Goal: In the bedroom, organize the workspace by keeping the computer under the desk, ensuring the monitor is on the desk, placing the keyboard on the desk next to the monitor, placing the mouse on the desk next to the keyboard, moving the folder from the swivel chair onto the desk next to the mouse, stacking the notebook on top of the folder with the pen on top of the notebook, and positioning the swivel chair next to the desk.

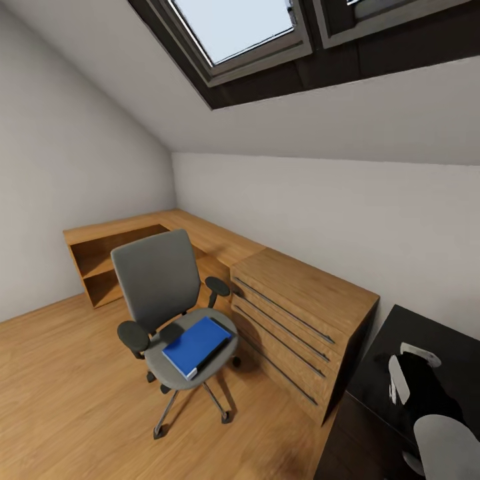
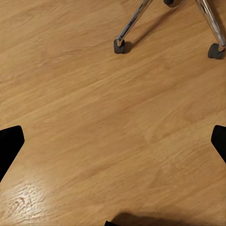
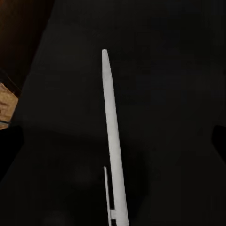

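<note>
The grey swivel chair (image 1: 157, 283) stands on the oak floor beside the light oak dresser. The blue folder (image 1: 197, 345) lies flat on its seat. At the lower right is a corner of the black desk (image 1: 400, 330), with my right arm over it. In the right wrist view a slim white pen (image 3: 112, 136) lies on the black desk top (image 3: 165, 94), and my right gripper (image 3: 113, 146) is open above it with a fingertip far out on each side. My left gripper (image 2: 113, 141) hangs open over bare floor, near the chair's chrome legs and casters (image 2: 119, 45).
A light oak dresser (image 1: 300, 313) with long bar handles stands between the chair and the desk. Open oak corner shelves (image 1: 110, 257) run along the far walls. A skylight (image 1: 233, 30) sits in the sloped ceiling. Open plank floor (image 1: 60, 400) lies left of the chair.
</note>
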{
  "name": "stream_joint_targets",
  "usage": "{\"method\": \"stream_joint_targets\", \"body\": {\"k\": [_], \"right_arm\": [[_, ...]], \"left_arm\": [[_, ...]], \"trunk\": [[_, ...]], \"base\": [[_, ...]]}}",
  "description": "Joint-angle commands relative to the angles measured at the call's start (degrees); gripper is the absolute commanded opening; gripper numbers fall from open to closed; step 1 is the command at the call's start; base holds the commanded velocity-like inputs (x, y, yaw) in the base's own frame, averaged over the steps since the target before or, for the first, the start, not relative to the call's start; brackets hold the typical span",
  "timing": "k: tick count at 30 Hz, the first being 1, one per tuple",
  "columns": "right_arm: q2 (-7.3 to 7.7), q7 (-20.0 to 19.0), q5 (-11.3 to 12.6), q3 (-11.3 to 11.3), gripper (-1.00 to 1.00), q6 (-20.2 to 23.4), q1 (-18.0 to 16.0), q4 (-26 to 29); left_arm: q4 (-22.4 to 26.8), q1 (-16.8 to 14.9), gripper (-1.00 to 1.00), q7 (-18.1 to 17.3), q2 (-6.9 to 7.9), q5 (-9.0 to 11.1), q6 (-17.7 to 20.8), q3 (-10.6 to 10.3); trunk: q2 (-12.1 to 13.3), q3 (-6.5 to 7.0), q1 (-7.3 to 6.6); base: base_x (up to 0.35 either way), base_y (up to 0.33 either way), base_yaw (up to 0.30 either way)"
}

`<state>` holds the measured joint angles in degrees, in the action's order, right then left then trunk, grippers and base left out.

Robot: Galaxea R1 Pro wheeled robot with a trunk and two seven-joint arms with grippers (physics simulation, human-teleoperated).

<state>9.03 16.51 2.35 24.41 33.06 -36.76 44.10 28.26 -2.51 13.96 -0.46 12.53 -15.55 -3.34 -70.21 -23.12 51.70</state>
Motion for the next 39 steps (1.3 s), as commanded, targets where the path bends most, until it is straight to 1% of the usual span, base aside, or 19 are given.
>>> {"method": "stream_joint_targets", "body": {"k": [1,3,4,5,6,8,9,10,12,14,15,17,19,24,29,31,33,36,39], "right_arm": [[-0.9,0.3,0.2,0.0,1.0,0.2,0.0,2.2],[-3.25,0.4,0.1,-0.4,1.0,0.1,0.1,7.1],[-4.95,0.5,-0.5,-1.4,1.0,0.1,0.5,11.0],[-5.5,0.6,-0.8,-1.9,1.0,0.1,0.7,12.1],[-7.52,0.6,-2.5,-4.0,1.0,0.1,2.1,14.9],[-11.37,0.6,-5.5,-8.2,1.0,0.1,4.5,16.7],[-11.94,0.6,-5.7,-9.0,1.0,0.1,4.7,16.7],[-12.95,0.7,-6.1,-10.6,1.0,0.0,5.0,16.6],[-14.0,0.7,-6.4,-12.5,1.0,0.0,5.4,16.6],[-14.61,0.7,-6.5,-14.0,1.0,0.0,5.8,16.5],[-15.71,0.6,-6.5,-15.9,1.0,0.0,6.2,16.5],[-16.77,0.6,-6.4,-16.8,1.0,0.0,6.3,16.5],[-17.33,0.6,-6.4,-17.2,1.0,0.0,6.4,16.5],[-17.83,0.6,-6.3,-17.7,1.0,0.0,6.4,16.4],[-17.99,0.6,-6.3,-18.3,1.0,0.1,6.4,16.4],[-17.99,0.5,-6.3,-18.3,1.0,-0.1,6.5,16.0],[-18.16,0.6,-6.3,-20.1,1.0,-0.7,6.5,14.7],[-18.27,0.7,-6.3,-21.7,1.0,-2.1,6.5,13.8],[-18.32,0.7,-6.3,-22.5,1.0,-3.4,6.5,13.2]], "left_arm": [[0.0,0.0,1.0,0.3,0.05,0.5,-0.2,-0.4],[-0.1,0.0,1.0,0.3,0.03,0.5,-0.2,-0.4],[-0.1,0.0,1.0,0.3,0.03,0.5,-0.2,-0.4],[-0.1,0.0,1.0,0.3,0.02,0.5,-0.2,-0.4],[-0.1,0.0,1.0,0.3,0.04,0.5,-0.2,-0.4],[-0.2,0.0,1.0,0.3,0.08,0.5,-0.2,-0.4],[-0.2,0.0,1.0,0.3,0.08,0.5,-0.2,-0.4],[-0.2,0.0,1.0,0.3,0.09,0.5,-0.2,-0.4],[-0.2,0.0,1.0,0.2,0.1,0.5,-0.2,-0.4],[-0.3,0.0,1.0,0.2,0.1,0.5,-0.2,-0.4],[-0.3,0.0,1.0,0.2,0.11,0.4,-0.2,-0.4],[-0.3,0.0,1.0,0.2,0.11,0.4,-0.3,-0.4],[-0.3,0.0,1.0,0.2,0.15,0.4,-0.3,-0.4],[-0.3,0.0,1.0,0.3,0.21,0.4,-0.3,-0.4],[-0.3,0.0,1.0,0.3,0.26,0.4,-0.3,-0.4],[-0.3,0.0,1.0,0.3,0.28,0.5,-0.2,-0.4],[-0.3,0.0,1.0,0.3,0.33,0.5,-0.3,-0.4],[-0.3,0.0,1.0,0.3,0.35,0.5,-0.2,-0.4],[-0.3,0.0,1.0,0.3,0.37,0.5,-0.2,-0.4]], "trunk": [[0.0,-0.07,0.0],[0.0,-0.07,0.0],[0.0,-0.07,0.0],[0.0,-0.07,0.0],[0.0,-0.07,0.0],[0.0,-0.07,0.0],[0.0,-0.07,0.0],[0.0,-0.07,0.0],[0.0,-0.07,0.0],[0.0,-0.07,0.0],[0.0,-0.07,0.0],[0.0,-0.07,0.0],[0.0,-0.07,0.0],[0.0,-0.19,0.0],[0.0,-0.21,0.0],[0.0,-0.21,0.0],[0.0,-0.21,0.0],[0.0,-0.21,0.0],[0.0,-0.21,0.0]], "base": [[0.0,0.0,0.0],[0.0,0.0,0.0],[0.0,0.0,0.0],[0.0,0.0,0.0],[0.0,0.0,0.0],[0.0,0.0,0.0],[0.0,0.0,0.0],[0.0,0.0,0.0],[0.0,0.0,0.0],[0.0,0.0,0.0],[0.0,0.0,0.0],[0.0,0.0,0.085],[0.0,0.0,0.182],[0.0,0.0,0.127],[0.0,0.0,0.01],[-0.043,0.123,0.243],[-0.061,0.244,0.268],[-0.066,0.283,0.275],[-0.069,0.307,0.279]]}}
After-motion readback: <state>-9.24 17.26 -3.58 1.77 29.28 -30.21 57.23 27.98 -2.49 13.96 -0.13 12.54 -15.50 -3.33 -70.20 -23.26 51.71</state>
